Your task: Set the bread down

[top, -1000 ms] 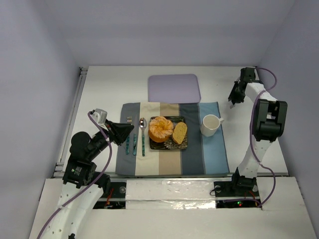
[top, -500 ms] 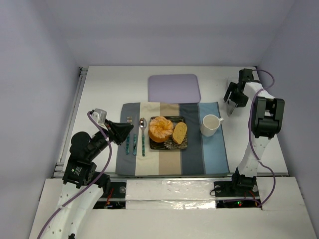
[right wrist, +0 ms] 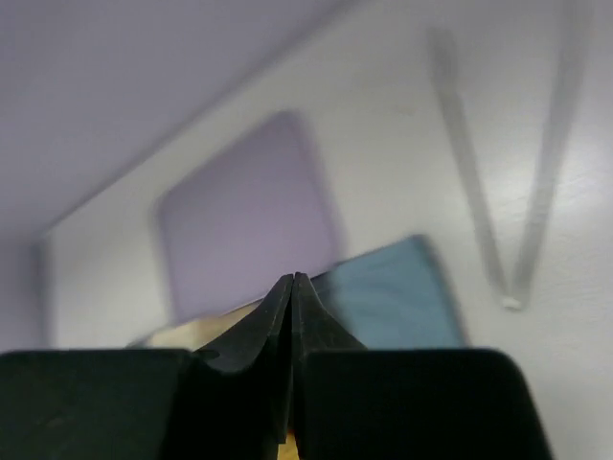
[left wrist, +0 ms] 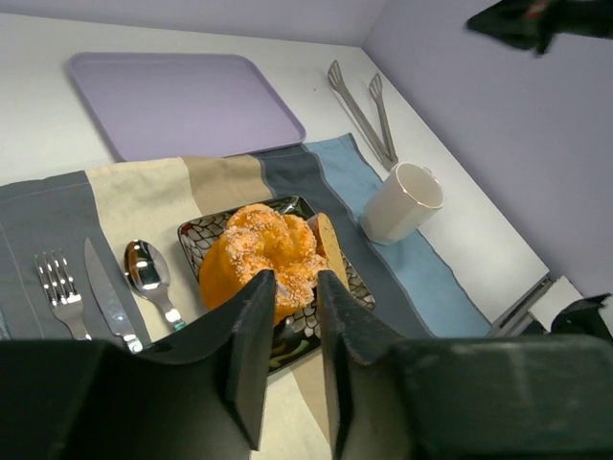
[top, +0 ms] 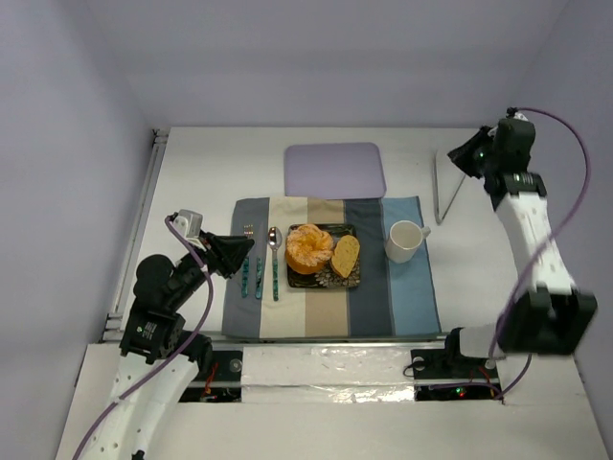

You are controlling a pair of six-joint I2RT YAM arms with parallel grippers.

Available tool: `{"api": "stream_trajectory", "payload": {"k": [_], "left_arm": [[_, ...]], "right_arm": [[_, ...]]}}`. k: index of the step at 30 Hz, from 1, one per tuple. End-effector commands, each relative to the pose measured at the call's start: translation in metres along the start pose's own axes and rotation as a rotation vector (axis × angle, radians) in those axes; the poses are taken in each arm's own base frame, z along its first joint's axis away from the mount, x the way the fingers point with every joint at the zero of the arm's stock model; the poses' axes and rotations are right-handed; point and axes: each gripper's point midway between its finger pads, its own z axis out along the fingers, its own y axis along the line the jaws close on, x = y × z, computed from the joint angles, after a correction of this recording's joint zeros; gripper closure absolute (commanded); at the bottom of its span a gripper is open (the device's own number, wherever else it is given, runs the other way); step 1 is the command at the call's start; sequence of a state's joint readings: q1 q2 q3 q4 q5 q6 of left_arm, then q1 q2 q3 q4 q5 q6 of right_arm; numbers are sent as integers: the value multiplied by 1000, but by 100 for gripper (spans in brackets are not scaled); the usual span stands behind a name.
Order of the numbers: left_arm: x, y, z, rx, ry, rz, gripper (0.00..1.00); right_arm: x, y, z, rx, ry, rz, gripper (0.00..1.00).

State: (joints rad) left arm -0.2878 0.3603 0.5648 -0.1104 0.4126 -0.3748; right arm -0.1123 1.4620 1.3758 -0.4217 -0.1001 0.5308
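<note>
Bread (top: 346,255) lies on the right half of a dark, patterned square plate (top: 330,280). It is a small golden oval slice with a brown crust, right against the larger orange segmented food (top: 309,247) on its left. The plate sits mid-way along a striped placemat (top: 402,302) on the white table (top: 211,172).

Left of the plate, 3 pieces of cutlery lie side by side: a spoon (top: 273,240) nearest, then a knife (top: 259,276), then a fork (top: 246,233). A white mug (top: 404,240) stands on the blue stripe to the plate's right. A lilac tray (top: 334,170) lies just beyond the placemat, and metal tongs (top: 445,187) lie on the table to its right.

The left gripper (top: 249,249) hovers over the cutlery, pointing at the plate. Its 2 fingers (left wrist: 251,335) stand a narrow gap apart with nothing between them. The right gripper (top: 455,156) is raised near the far end of the tongs. Its wrist view is blurred, yet the fingers (right wrist: 278,307) plainly meet tip to tip, empty.
</note>
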Motion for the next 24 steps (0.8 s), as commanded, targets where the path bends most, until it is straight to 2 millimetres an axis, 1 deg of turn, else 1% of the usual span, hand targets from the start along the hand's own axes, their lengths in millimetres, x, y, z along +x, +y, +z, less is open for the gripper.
{"api": "stream_trajectory", "payload": {"k": [1, 2, 3, 4, 5, 6, 7, 8, 9, 10, 11, 12, 13, 14, 15, 16, 17, 18, 19, 21, 22, 23, 24], "left_arm": [[-18, -5, -4, 0, -68, 23, 77], [-19, -6, -5, 8, -69, 27, 73], [-19, -7, -5, 10, -71, 29, 64], [-19, -7, -5, 10, -71, 28, 60], [-20, -6, -5, 5, -73, 28, 55], [-19, -5, -5, 2, -70, 23, 45], [-19, -5, -4, 1, -66, 23, 41], [-19, -3, -3, -6, -64, 20, 37], [-18, -2, -2, -6, -61, 19, 33], [-16, -1, -1, -13, -54, 12, 31], [-16, 3, 0, -26, -52, 7, 30], [-15, 3, 1, -25, -46, 6, 29], [-15, 4, 2, -25, -45, 5, 29], [-13, 5, 3, -26, -37, 2, 29], [-14, 7, 3, -35, -43, 3, 29], [-12, 8, 4, -38, -36, -1, 29], [-12, 8, 4, -38, -34, -3, 29], [-12, 7, 5, -34, -32, -3, 29], [-12, 6, 5, -26, -33, -1, 29], [-10, 6, 6, -18, -26, -1, 30], [-10, 9, 6, -30, -21, -6, 30], [-9, 10, 7, -36, -19, -8, 30], [-9, 10, 7, -36, -19, -7, 29]], "right_arm": [[26, 114, -86, -520, -1, 33, 100], [34, 133, -123, -630, -13, 18, 100], [60, 137, -131, -682, 28, 1, 100], [89, 155, -151, -768, 90, -34, 100], [99, 161, -174, -828, 91, -50, 100], [121, 157, -176, -843, 137, -57, 100], [135, 158, -184, -875, 170, -65, 100], [149, 163, -200, -927, 201, -76, 100], [160, 161, -204, -935, 228, -81, 100], [175, 153, -200, -917, 259, -78, 99], [187, 154, -207, -935, 288, -86, 98], [200, 147, -205, -920, 308, -87, 97], [208, 144, -202, -909, 324, -89, 97], [224, 140, -199, -887, 362, -98, 97], [228, 141, -202, -897, 374, -104, 96], [237, 139, -197, -879, 388, -106, 96], [249, 135, -193, -864, 413, -109, 96], [259, 137, -196, -875, 433, -121, 95], [264, 136, -189, -847, 434, -124, 95], [273, 137, -186, -834, 446, -131, 94], [278, 139, -186, -830, 451, -139, 93], [283, 139, -181, -812, 461, -153, 93], [282, 142, -182, -806, 460, -161, 92]]}}
